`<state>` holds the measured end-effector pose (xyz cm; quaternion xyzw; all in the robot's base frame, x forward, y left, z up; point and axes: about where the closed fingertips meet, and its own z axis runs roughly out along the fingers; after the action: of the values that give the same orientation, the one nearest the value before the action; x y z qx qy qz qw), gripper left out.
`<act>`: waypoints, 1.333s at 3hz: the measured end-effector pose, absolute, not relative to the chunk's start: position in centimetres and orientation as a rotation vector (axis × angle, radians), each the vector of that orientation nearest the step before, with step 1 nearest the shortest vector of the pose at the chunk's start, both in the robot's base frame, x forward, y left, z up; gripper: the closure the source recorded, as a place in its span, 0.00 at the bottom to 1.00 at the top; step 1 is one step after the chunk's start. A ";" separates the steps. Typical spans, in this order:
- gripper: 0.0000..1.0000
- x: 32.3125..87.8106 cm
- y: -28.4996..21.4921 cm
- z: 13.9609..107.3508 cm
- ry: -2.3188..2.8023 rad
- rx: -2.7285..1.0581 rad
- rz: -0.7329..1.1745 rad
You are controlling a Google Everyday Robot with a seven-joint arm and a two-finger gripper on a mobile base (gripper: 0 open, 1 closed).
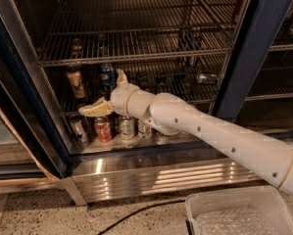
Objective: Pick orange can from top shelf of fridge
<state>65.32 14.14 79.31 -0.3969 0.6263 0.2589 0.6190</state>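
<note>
The orange can (75, 81) stands upright at the left of a wire rack, the lower shelf (195, 96), inside the fridge (256, 58). A blue can (107, 75) stands just right of it on the same rack. My gripper (101, 92) is open and empty, one finger (93, 109) pointing left and the other up. It hovers at the rack's front edge, just right of and slightly below the orange can and in front of the blue can. It touches neither.
A second wire rack (136, 43) spans the fridge above. On the steel floor (185, 140) stand a red-and-white can (103, 129) and several silver cans. More cans sit at the back right of the rack. A white bin (234, 214) stands at the lower right.
</note>
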 end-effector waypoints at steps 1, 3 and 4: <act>0.00 65.9 17.4 79.3 1.461 -0.920 0.650; 0.00 66.7 22.2 77.2 1.512 -0.956 0.692; 0.00 66.7 22.8 76.7 1.534 -0.938 0.675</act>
<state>66.73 22.81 76.71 -0.4000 0.6546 0.2879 0.5733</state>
